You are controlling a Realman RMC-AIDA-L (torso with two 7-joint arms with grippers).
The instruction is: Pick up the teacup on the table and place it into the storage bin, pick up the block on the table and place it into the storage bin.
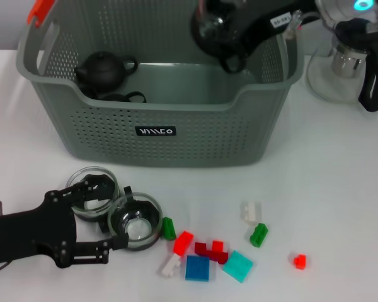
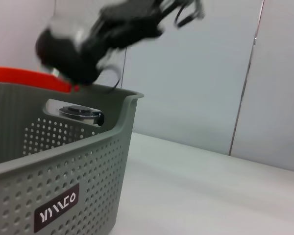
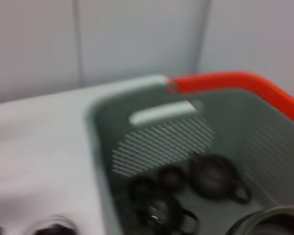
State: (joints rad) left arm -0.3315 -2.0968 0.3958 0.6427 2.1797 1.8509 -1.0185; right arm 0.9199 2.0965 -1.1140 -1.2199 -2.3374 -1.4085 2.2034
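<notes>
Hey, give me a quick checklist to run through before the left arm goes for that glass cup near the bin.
1. Left gripper open at the clear glass teacup: ok.
2. Second clear glass teacup clear of the fingers: not ok, one finger lies over it.
3. Small green block clear of the teacup: not ok, right beside it.
4. Grey-green perforated storage bin has room beside the black teapot: ok.
5. Air above the bin free: not ok, right gripper hangs there.
6. Right gripper's load: cannot tell.
</notes>
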